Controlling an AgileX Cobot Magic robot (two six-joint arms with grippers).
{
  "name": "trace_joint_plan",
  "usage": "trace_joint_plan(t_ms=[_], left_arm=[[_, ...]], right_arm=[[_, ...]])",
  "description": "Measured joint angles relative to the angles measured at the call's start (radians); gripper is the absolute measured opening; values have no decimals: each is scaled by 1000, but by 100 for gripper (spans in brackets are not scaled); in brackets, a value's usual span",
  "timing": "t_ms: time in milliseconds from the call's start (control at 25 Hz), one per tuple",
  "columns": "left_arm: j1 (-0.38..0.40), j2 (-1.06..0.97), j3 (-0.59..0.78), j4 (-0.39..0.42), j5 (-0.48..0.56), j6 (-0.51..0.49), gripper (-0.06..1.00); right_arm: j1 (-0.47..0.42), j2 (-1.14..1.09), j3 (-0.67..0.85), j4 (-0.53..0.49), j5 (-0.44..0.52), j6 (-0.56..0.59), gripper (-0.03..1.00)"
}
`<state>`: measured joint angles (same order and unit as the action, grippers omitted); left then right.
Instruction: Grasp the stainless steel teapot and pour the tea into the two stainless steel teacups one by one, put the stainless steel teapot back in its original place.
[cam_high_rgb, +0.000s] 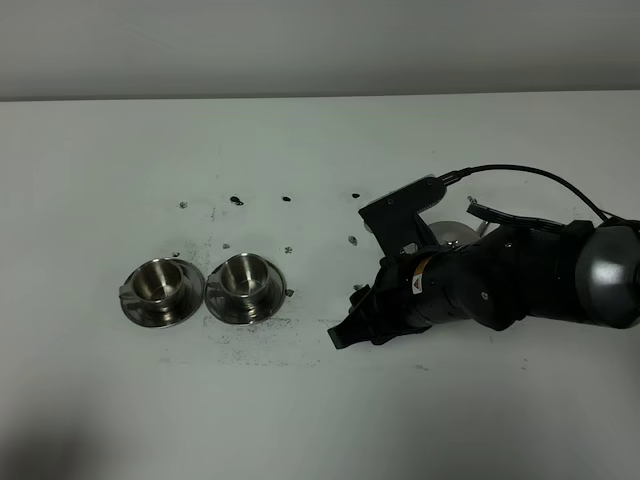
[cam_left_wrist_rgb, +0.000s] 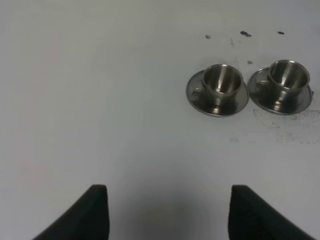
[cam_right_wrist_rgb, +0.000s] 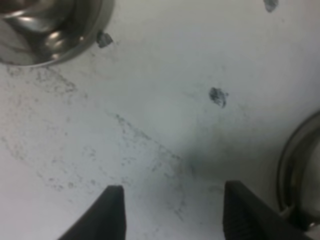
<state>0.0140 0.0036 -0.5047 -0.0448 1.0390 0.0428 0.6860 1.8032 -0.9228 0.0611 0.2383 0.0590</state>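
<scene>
Two stainless steel teacups stand side by side on their saucers, the left one (cam_high_rgb: 160, 281) (cam_left_wrist_rgb: 221, 80) and the right one (cam_high_rgb: 245, 279) (cam_left_wrist_rgb: 286, 75). Their insides look grey; no tea shows. My right gripper (cam_high_rgb: 372, 270) (cam_right_wrist_rgb: 170, 212) hovers low over the table just right of the cups, open with nothing between its fingers. Behind that arm a rounded bit of shiny steel (cam_high_rgb: 455, 237) shows, seemingly the teapot, mostly hidden. A curved steel rim (cam_right_wrist_rgb: 296, 167) lies beside one right finger; dish or teapot, I cannot tell. My left gripper (cam_left_wrist_rgb: 167, 212) hangs open well back from the cups.
Dark specks and smudges (cam_high_rgb: 236, 199) dot the white table (cam_high_rgb: 300, 420) around and behind the cups. The right arm's black body and cables (cam_high_rgb: 520, 275) cover the table's right middle. A saucer edge (cam_right_wrist_rgb: 55, 35) shows in the right wrist view.
</scene>
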Motion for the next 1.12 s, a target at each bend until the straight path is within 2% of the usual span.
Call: trace_joint_plan(t_ms=[400,760,1120], left_arm=[[0,0,0,0,0,0,51],[0,0,0,0,0,0,51],[0,0,0,0,0,0,51]], right_arm=[[-17,0,0,-73,55,73,45],[-27,0,0,-86,136,84,45],[-27,0,0,-208,197,206,45]])
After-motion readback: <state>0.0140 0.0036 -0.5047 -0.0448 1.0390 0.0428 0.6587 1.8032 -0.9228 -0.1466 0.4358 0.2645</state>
